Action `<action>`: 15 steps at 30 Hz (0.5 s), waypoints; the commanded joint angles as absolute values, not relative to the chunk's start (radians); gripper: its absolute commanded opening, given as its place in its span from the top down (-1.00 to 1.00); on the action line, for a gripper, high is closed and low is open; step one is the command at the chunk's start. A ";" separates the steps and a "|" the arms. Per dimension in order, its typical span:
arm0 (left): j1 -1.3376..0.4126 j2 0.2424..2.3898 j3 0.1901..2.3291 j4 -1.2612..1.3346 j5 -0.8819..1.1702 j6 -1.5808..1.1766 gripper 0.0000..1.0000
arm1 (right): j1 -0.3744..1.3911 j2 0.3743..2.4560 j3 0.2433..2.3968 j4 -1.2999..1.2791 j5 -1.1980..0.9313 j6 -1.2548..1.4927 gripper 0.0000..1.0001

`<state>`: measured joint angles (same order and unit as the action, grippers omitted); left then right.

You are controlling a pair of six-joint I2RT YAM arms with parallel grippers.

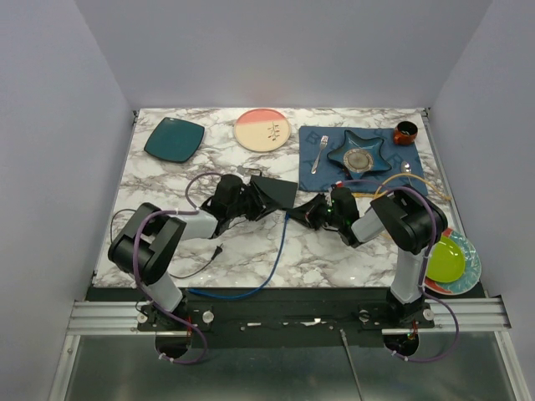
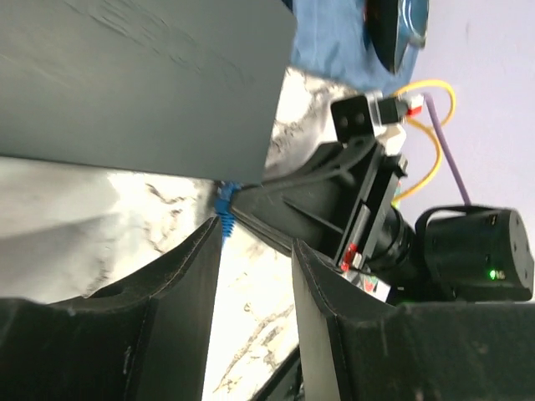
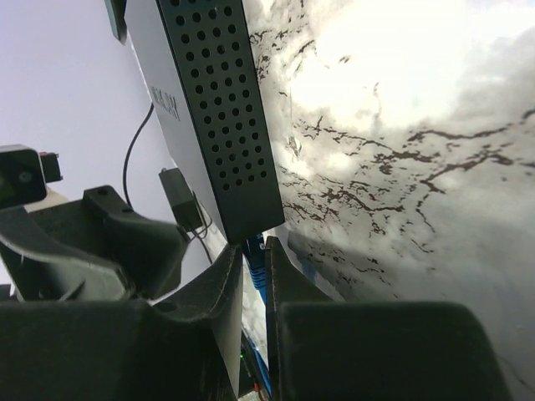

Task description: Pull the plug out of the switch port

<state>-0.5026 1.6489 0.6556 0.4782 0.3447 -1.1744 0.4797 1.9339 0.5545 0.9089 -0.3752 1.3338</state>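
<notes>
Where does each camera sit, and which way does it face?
Top external: above, behind the bases, looking down on the table; left arm, right arm show.
Left wrist: low, facing the right arm and switch past its own fingers.
Right wrist: low, looking along its own fingers closed on the blue plug at the switch.
Shared: both wrist views show switch and blue plug.

one switch (image 1: 274, 192), one blue cable (image 1: 276, 259), one fork (image 1: 319, 154), one placemat (image 1: 311, 136), one red cup (image 1: 405, 132)

Switch (image 3: 221, 117): matt black casing, one side perforated; plug (image 2: 224, 205): blue ribbed plastic; table (image 1: 334, 259): glossy marble-look top; placemat (image 1: 311, 159), upper right: blue cloth; plate (image 1: 174, 139), upper left: glossy teal; fingers (image 2: 167, 284): matt black plastic.
</notes>
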 commanded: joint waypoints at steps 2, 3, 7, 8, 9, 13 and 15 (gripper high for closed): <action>-0.523 1.713 0.661 0.491 0.328 -1.200 0.06 | 0.485 1.959 0.540 0.828 -0.339 1.275 0.99; -0.523 1.724 0.669 0.479 0.321 -1.201 0.06 | 0.483 1.957 0.545 0.819 -0.341 1.272 0.99; -0.523 1.779 0.709 0.469 0.308 -1.218 0.07 | 0.485 1.956 0.552 0.802 -0.353 1.249 0.99; -0.525 1.796 0.725 0.469 0.307 -1.218 0.07 | 0.485 1.957 0.552 0.799 -0.359 1.238 0.99; -0.523 1.804 0.733 0.466 0.304 -1.221 0.07 | 0.485 1.959 0.552 0.793 -0.360 1.235 0.99; -0.522 1.832 0.767 0.453 0.292 -1.226 0.07 | 0.485 1.965 0.542 0.802 -0.377 1.226 0.99; -0.522 1.841 0.778 0.451 0.287 -1.238 0.07 | 0.483 1.967 0.537 0.801 -0.388 1.213 0.99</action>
